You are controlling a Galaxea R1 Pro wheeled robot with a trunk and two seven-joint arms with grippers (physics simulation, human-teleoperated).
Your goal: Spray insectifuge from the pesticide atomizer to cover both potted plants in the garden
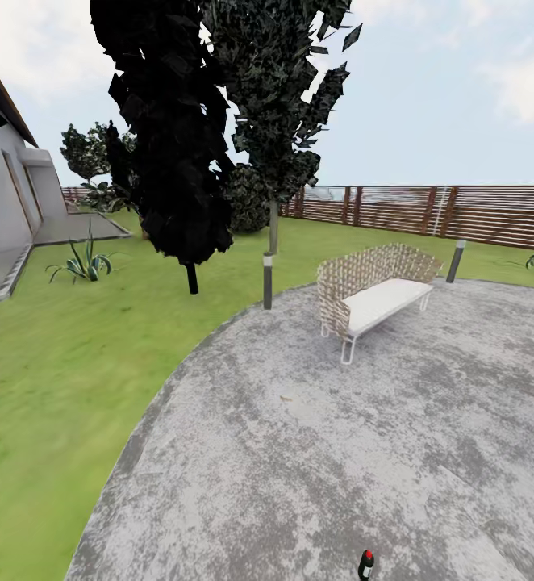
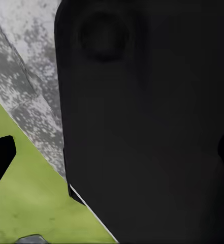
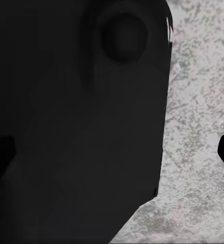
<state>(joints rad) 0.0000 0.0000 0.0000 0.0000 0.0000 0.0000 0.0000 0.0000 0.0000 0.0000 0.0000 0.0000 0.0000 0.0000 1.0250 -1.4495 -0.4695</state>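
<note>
The pesticide atomizer (image 1: 366, 564) stands upright on the grey stone paving (image 1: 340, 452), near its edge closest to the robot. Pincer states cannot be determined; dark robot body blocks both wrist views. Recommended: approach squarely, lower trunk, grasp bottle mid-body, keep it upright.

Pesticide atomizer (image 1: 366, 564) stands upright on paving (image 1: 315, 452).
</note>
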